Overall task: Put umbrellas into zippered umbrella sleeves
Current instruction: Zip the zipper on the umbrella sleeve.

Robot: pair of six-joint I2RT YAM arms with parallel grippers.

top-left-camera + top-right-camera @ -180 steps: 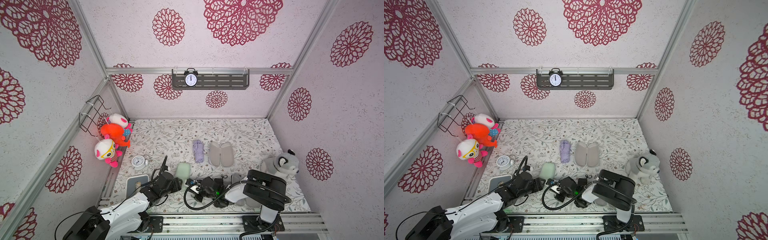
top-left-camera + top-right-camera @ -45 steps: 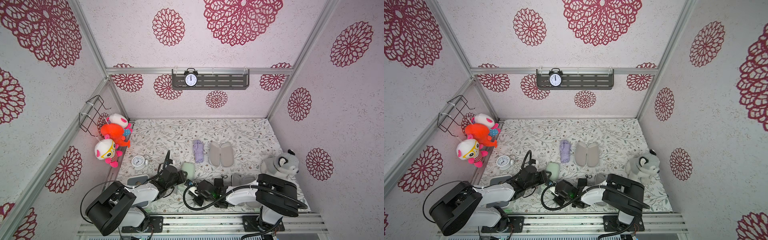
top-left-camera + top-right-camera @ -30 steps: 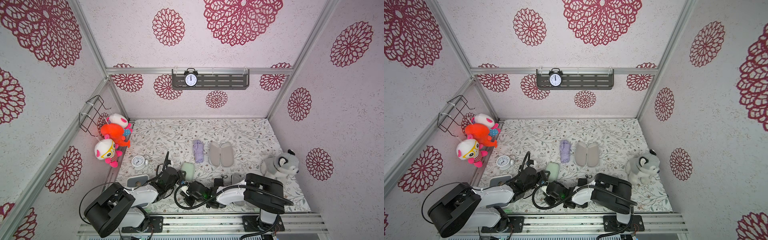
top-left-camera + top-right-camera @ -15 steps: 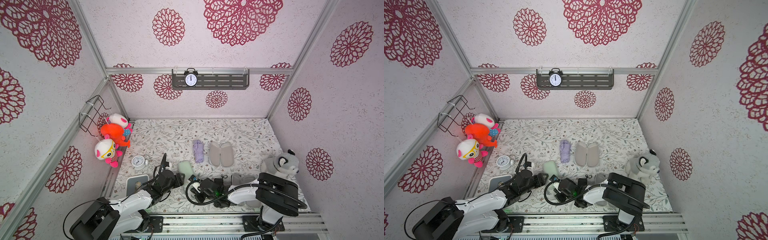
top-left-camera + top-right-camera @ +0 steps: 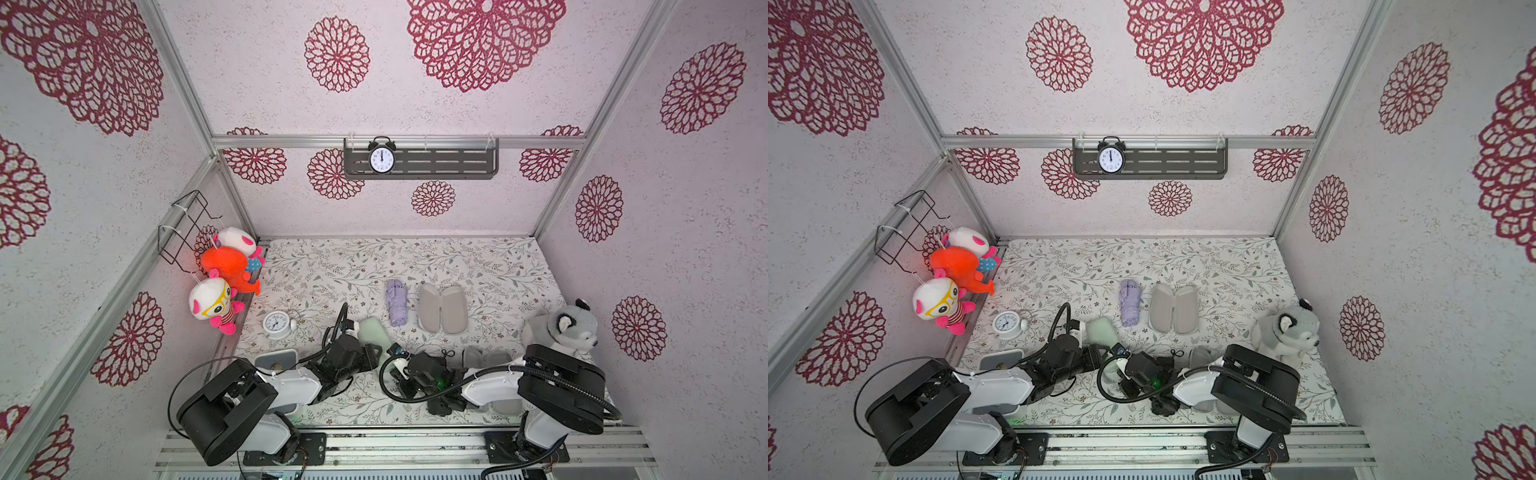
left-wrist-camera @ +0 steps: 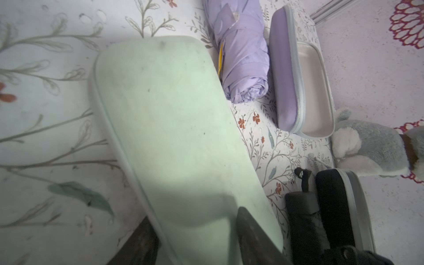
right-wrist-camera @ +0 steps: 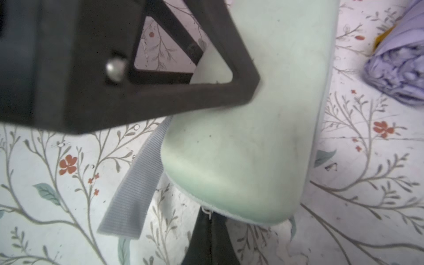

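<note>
Green sleeve lies closed on the flowered table, front centre, its near end hidden under both arms in both top views. The left gripper is at that end, jaws half apart. The right gripper is pinched together at the zipper pull; whether it grips the pull is unclear. The black umbrella is cut off.

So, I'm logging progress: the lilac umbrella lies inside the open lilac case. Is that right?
Not quite. The lilac umbrella lies beside the open lilac case, not inside it. Both halves of the case are empty. Both top views and the left wrist view show this.
</note>
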